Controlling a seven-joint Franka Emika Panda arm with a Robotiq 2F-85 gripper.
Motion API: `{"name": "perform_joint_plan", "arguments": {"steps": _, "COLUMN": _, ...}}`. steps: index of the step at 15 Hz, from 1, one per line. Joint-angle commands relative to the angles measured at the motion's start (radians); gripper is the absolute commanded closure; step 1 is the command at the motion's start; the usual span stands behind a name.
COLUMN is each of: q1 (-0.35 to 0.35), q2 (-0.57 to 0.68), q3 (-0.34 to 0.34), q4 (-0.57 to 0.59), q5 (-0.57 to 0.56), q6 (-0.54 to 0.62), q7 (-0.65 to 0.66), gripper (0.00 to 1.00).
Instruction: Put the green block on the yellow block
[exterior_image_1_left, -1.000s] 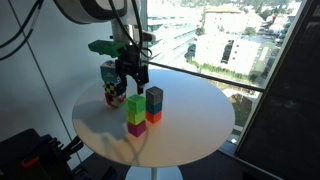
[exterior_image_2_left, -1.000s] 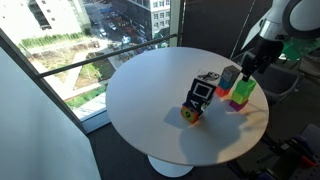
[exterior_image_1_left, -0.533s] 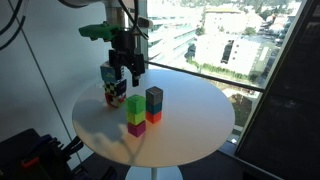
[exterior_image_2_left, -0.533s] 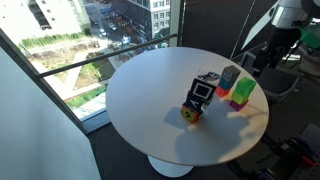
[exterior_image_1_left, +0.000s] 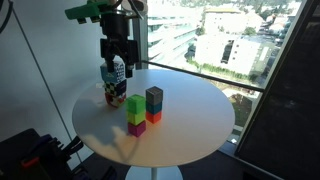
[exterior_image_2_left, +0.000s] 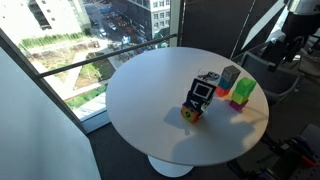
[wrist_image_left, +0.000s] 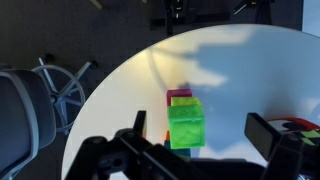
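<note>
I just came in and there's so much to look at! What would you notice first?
The bright little tower on the round white table: the green block sits on the yellow block, with a magenta block underneath. Higher up hangs the gripper, open and empty.

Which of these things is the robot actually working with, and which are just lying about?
Job: green block, yellow block under it, gripper.
Lying about: magenta cube, dark cube, orange-red cube, patterned object.
</note>
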Motion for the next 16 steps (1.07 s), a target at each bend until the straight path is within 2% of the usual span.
{"name": "perform_joint_plan", "arguments": {"steps": 1, "q1": -0.009, "q2": -0.055, "q3": 0.004, "q4": 0.014, "q5": -0.013, "q6": -0.066, "q7": -0.009, "gripper": 0.0}}
{"name": "perform_joint_plan", "arguments": {"steps": 11, "q1": 0.004, "q2": -0.178, "q3": -0.019, "q4": -0.003, "q5": 0.045, "q6": -0.071, "q7": -0.082, "gripper": 0.0}}
{"name": "perform_joint_plan", "arguments": {"steps": 16, "q1": 0.015, "q2": -0.218, "q3": -0.037, "q4": -0.003, "q5": 0.118, "q6": -0.08, "q7": -0.145, "gripper": 0.0}}
